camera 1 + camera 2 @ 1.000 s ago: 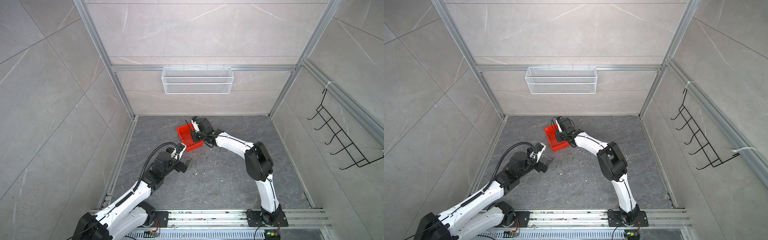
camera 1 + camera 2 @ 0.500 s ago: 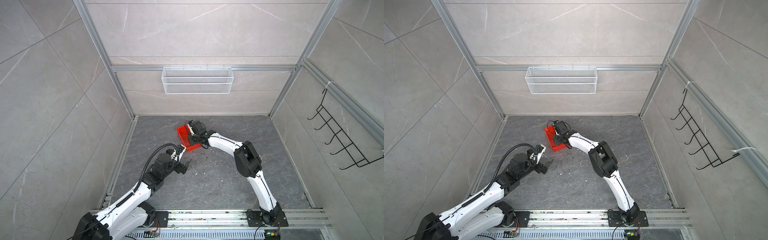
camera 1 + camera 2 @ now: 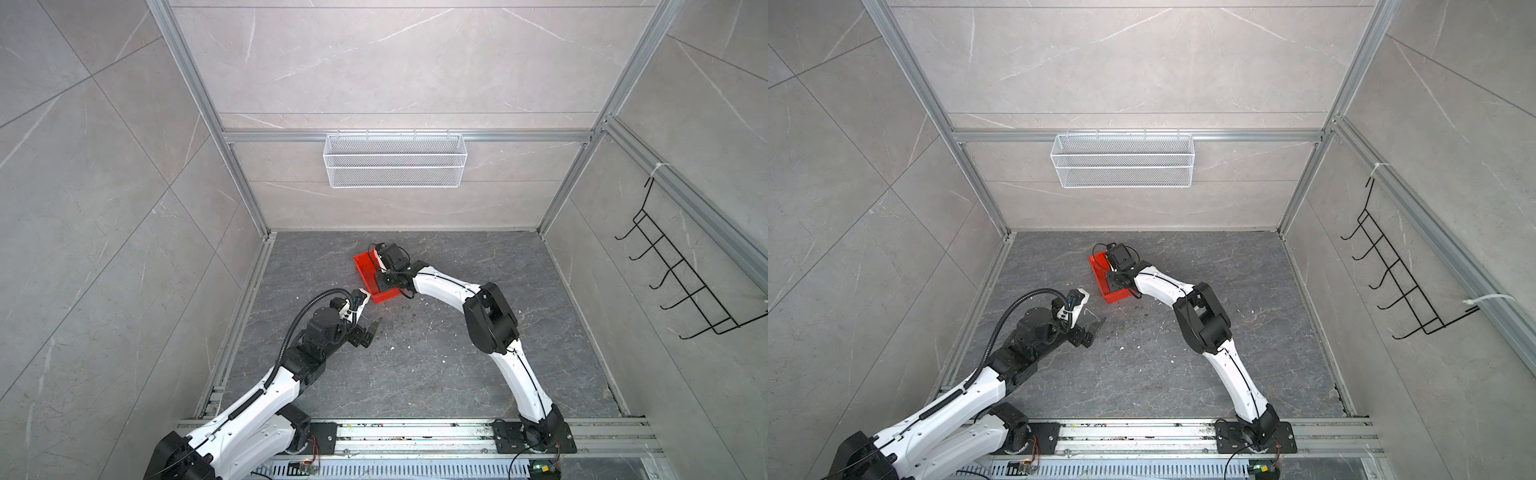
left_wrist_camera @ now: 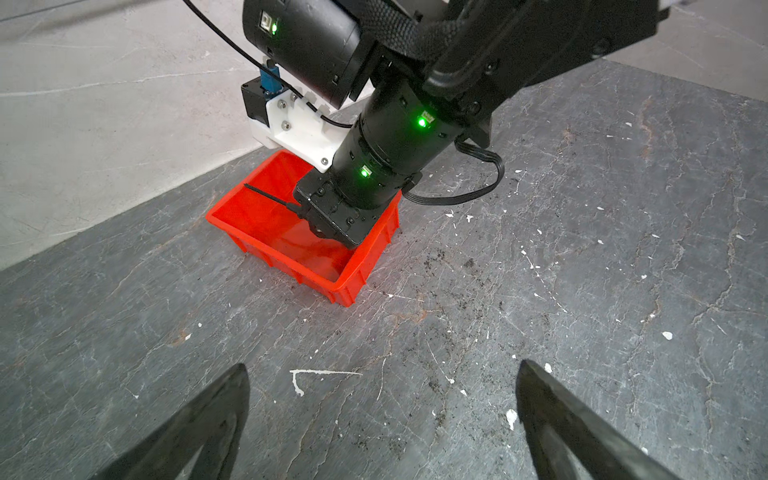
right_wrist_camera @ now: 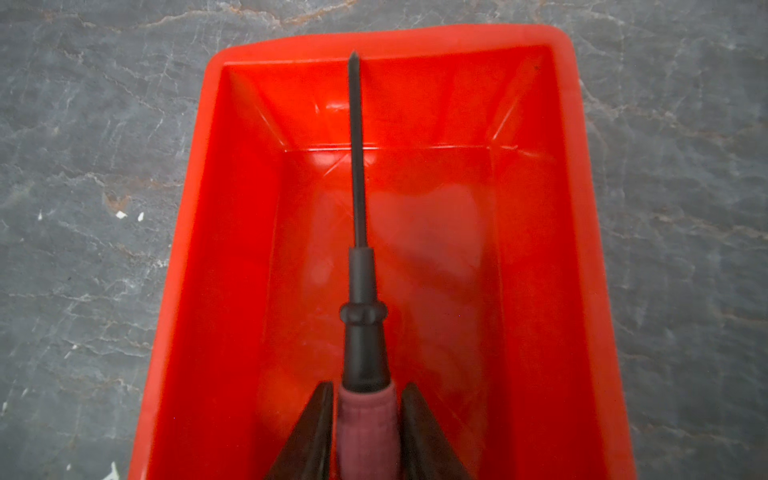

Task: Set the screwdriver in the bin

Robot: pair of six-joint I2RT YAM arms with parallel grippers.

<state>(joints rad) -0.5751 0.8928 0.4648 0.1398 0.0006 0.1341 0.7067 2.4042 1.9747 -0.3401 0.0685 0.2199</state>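
The right gripper [image 5: 368,384] is reaching down into the bright red bin [image 5: 582,249]. Its fingers [image 5: 316,424] are standing narrow and clamping the dark red handle of the screwdriver [image 5: 360,282] between them. The black collar and thin shaft are pointing straight out ahead of those fingers, inside the bin's walls, with the tip reaching the far rim. The bin is sitting on the grey table [image 4: 582,249]. The left gripper [image 4: 382,365] is hovering over the table, its fingers [image 4: 199,424] spread wide and gripping nothing, with the bin ahead of them and apart. A white wire mesh basket [image 3: 395,166] is hanging on the back wall, far beyond both grippers.
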